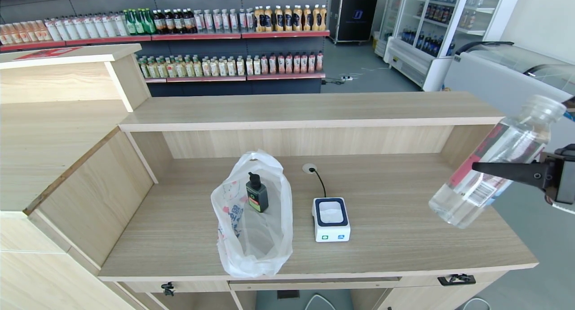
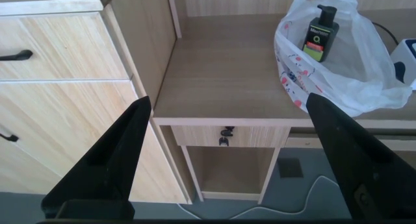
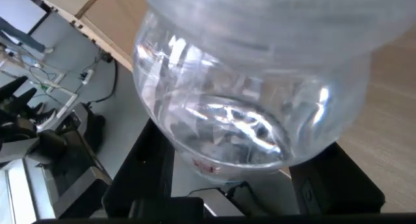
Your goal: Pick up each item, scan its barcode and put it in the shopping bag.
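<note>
Your right gripper is pinching the clear water bottle around its middle, up in the air by the right end of the counter. The bottle's long axis slants, cap up and to the right, base down and to the left. The scanner sits on the counter well to the bottle's left and lower, with the shopping bag just beside it on the far side. So you'll likely carry leftward and down, turning the barcode — it faces up now — toward the scanner window. Your left gripper hangs spread and empty off the counter's left front corner — leave this move to the right arm.
</note>
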Robot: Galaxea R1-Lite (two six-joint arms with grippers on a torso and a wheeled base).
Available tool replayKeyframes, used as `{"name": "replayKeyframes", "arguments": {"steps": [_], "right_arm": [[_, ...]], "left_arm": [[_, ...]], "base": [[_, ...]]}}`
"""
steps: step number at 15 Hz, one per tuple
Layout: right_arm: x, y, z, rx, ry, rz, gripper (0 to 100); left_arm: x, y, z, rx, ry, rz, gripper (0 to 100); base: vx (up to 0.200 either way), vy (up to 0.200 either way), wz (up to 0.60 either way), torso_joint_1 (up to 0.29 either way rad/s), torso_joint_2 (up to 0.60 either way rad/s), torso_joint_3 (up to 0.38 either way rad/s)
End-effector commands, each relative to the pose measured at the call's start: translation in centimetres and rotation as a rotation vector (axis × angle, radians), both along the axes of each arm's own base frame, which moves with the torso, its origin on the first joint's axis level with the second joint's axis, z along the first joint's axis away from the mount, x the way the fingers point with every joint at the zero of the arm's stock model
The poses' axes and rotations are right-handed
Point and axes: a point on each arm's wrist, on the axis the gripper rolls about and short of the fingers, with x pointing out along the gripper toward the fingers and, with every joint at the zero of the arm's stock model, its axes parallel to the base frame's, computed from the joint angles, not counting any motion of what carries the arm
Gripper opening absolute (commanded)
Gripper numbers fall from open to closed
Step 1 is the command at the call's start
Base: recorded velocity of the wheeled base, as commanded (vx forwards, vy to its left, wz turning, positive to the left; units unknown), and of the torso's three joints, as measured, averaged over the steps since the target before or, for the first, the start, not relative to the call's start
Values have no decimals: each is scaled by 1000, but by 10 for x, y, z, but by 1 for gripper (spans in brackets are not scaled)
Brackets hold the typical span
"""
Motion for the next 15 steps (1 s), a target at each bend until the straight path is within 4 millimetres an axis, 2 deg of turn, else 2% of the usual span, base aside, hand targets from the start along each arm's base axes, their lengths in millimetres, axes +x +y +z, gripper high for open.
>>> {"name": "replayKeyframes", "arguments": {"steps": [1,4,6,7,8,14,15], "right_arm": [[-24,14,13,-7,-44,51,0],[-51,33,24,-5,-41,147,0],[-87,47,38,18,-32,246,0],[-93,49,42,26,-30,263,0],[-108,54,52,55,-23,307,0],[-131,60,77,121,-10,278,0],[-135,60,76,127,-3,278,0]], "left_arm": [[0,0,0,0,0,1,100],[0,0,0,0,0,1,100],[0,0,0,0,0,1,100],[0,0,0,0,0,1,100],[0,0,0,0,0,1,100],[0,0,0,0,0,1,100],[0,0,0,0,0,1,100]], "base": [[0,0,0,0,0,0],[0,0,0,0,0,0],[0,0,0,0,0,0],[0,0,0,0,0,0],[0,0,0,0,0,0],[0,0,0,0,0,0],[0,0,0,0,0,0]]}}
